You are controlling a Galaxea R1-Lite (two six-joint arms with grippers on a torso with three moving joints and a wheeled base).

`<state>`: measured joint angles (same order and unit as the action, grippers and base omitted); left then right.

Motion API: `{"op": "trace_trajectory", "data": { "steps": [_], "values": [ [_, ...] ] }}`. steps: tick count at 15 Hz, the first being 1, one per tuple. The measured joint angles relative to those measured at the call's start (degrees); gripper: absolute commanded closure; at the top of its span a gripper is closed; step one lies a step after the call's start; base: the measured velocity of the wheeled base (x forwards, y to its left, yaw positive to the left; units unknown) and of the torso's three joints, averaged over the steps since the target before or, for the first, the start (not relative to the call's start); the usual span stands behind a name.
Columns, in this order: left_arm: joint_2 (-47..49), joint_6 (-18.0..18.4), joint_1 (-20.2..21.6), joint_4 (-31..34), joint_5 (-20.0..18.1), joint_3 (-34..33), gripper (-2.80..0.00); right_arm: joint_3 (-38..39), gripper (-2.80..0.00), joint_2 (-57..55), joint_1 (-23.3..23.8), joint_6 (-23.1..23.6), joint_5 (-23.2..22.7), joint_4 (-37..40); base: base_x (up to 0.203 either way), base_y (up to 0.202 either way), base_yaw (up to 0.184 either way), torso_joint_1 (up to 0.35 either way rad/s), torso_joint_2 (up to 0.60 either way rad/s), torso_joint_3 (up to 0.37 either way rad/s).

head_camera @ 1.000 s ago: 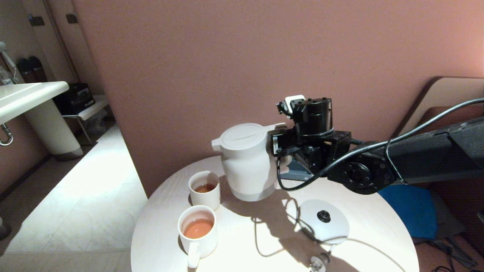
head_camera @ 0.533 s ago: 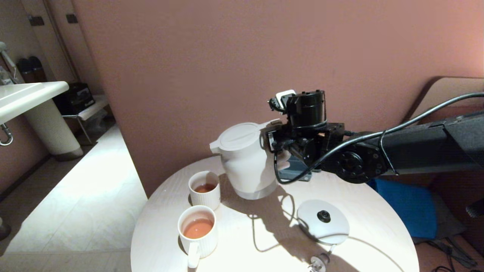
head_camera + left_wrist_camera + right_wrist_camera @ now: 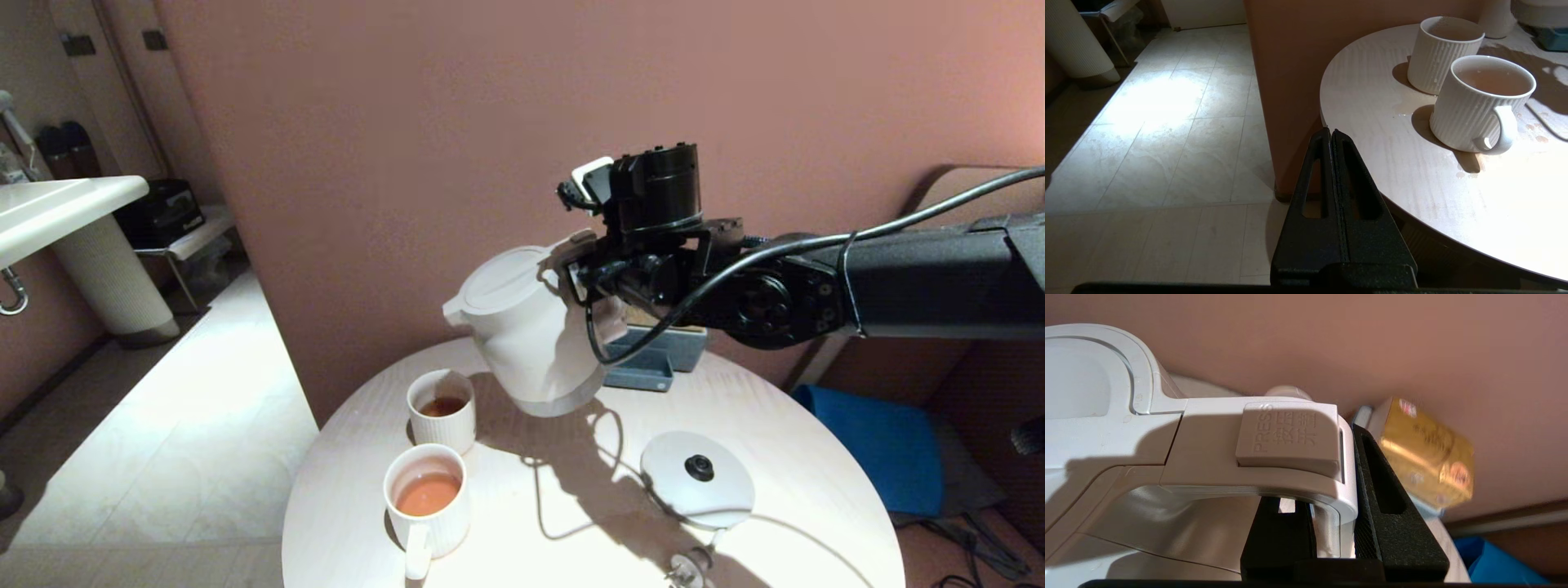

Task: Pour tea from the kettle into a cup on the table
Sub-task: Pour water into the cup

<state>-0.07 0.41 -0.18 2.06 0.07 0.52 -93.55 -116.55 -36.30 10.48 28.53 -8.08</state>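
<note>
**Mia:** Where is the kettle [image 3: 531, 327]?

**Ben:** It is in the middle of the head picture, up in the air over the table [image 3: 784, 498]. It leans to the left, with its spout pointing down toward the far cup [image 3: 442, 408].

**Mia:** What holds it?

**Ben:** The right gripper [image 3: 600, 306]. Its black fingers [image 3: 1392, 522] are squeezed on the kettle's loop handle, one inside the loop and one outside. You can see that best in the right wrist picture, just under the grey button [image 3: 1290, 439] that says PRESS.

**Mia:** Is there tea in the cups?

**Ben:** Yes. The far cup has dark tea low down. The near cup [image 3: 427, 506], at the lower left of the table, is almost full of orange tea.

**Mia:** What else is on the table?

**Ben:** The round white base [image 3: 696, 482] with a black middle sits at the lower right, with its cord [image 3: 571, 531] looping in front. A blue-grey tray [image 3: 653, 359] sits behind the kettle.

**Mia:** And the other claw?

**Ben:** The left gripper [image 3: 1332, 136] is pressed closed, with nothing in it. It hangs beside the table edge, over the pale floor tiles [image 3: 1167, 134].
</note>
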Motion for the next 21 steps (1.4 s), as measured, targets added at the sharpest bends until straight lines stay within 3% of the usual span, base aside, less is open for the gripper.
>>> {"op": "trace_trajectory", "data": {
  "steps": [4, 11, 21],
  "values": [
    [0.0, -0.01, 0.0, 0.0, -0.02, 0.0, 0.0, -5.87, 0.0, -1.45, -1.3, 3.02, -0.02, 5.59, 0.0, 0.0, 0.0, 0.0, 0.0, 0.0],
    [0.0, -0.03, 0.0, 0.02, 0.0, 0.0, 0.0, -6.19, 0.0, -2.75, -1.79, 5.14, 0.13, 7.67, 0.0, 0.0, 0.0, 0.0, 0.0, 0.0],
    [0.0, -0.03, 0.0, 0.01, 0.01, 0.0, 0.0, -8.37, 0.0, -5.77, -1.8, 12.45, 0.0, 10.34, 0.0, 0.0, 0.0, 0.0, 0.0, 0.0]
  ]
}}
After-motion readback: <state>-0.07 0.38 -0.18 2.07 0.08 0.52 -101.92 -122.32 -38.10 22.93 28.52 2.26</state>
